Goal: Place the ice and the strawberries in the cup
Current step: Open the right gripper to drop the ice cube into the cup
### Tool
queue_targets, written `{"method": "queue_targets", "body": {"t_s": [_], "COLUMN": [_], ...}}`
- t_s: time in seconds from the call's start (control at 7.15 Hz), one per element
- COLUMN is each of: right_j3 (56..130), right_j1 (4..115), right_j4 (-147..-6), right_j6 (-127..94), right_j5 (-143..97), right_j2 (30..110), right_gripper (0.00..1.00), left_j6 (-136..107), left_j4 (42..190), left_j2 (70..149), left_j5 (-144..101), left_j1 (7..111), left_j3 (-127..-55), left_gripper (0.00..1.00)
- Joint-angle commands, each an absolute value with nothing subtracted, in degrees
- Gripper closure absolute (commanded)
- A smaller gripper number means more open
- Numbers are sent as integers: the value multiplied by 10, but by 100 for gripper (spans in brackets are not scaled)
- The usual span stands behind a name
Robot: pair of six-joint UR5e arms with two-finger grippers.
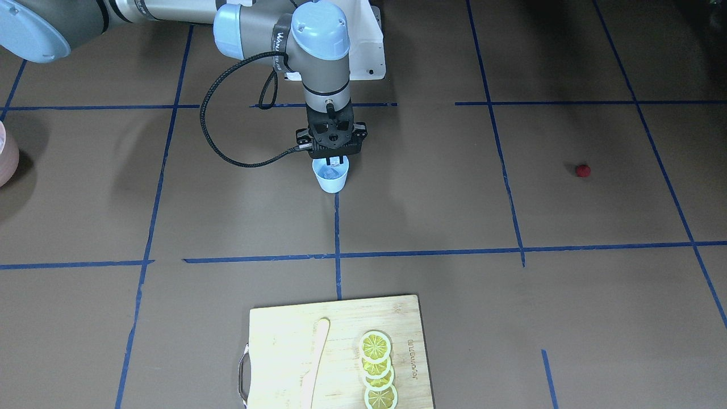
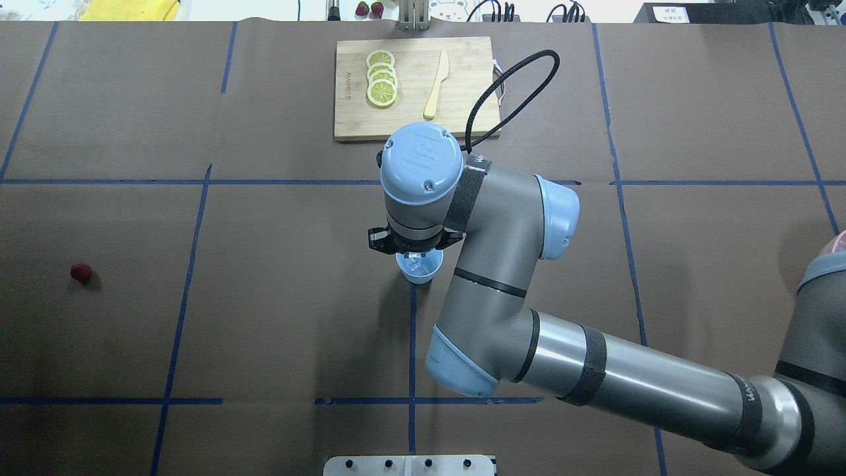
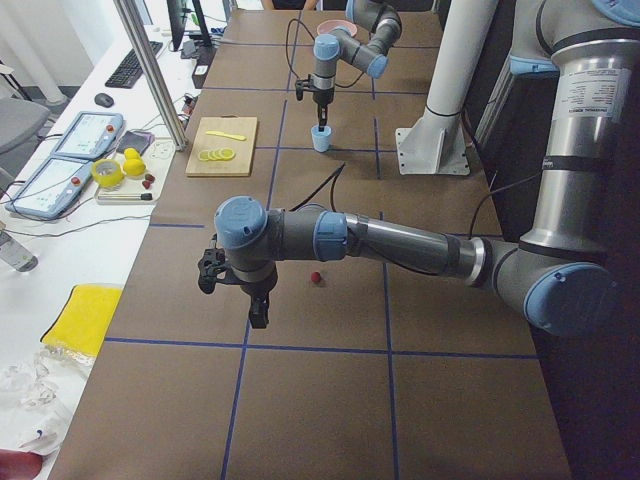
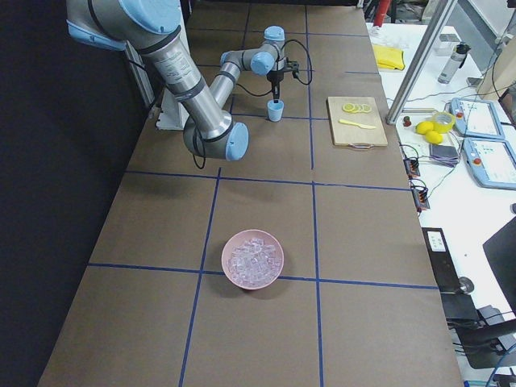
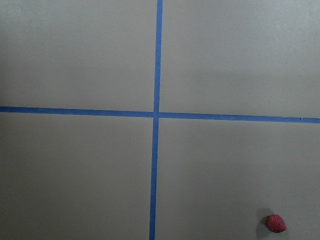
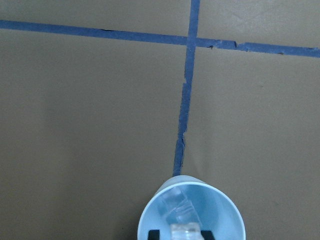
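Right wrist-mounted: right tool (image 6: 182, 234) clamps an ice cube (image 6: 186, 231) over the cup (image 6: 228, 220); released off-centre, it could bounce out.

One light-blue cup (image 2: 423, 272) with two ice cubes (image 6: 175, 202) showing at its mouth, one strawberry (image 2: 80, 272) at its 9 o'clock in the overhead view, one cutting board (image 2: 462, 119) at 12 o'clock bearing four lemon slices (image 2: 381, 79) and one wooden knife (image 2: 437, 86), and one pink bowl (image 4: 251, 282) heaped with ice too dense to count.
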State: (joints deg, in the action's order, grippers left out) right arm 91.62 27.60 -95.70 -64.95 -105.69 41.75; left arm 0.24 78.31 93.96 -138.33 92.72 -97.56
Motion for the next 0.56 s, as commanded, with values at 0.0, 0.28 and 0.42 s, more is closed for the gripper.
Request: {"method": "queue_targets", "body": {"t_s": [0.0,0.28,0.42], "right_j3": [920,932,948], "right_j1": [277,279,290], "right_j4": [-956,-959,-962], "right_j6": [-650,-650,-649], "right_j5": [-1049,-1049,-1051], "right_j2": [418,420,424], "right_gripper": [2,1,1], "left_j6": [3,2,1], "left_j4": [783,783,783], "left_j2": [940,940,940], "left_j5": [-1383,-1383,-1383], "left_j1": [927,926,926], "left_j3": [-976,-976,-977], "left_gripper": [0,0,0]}}
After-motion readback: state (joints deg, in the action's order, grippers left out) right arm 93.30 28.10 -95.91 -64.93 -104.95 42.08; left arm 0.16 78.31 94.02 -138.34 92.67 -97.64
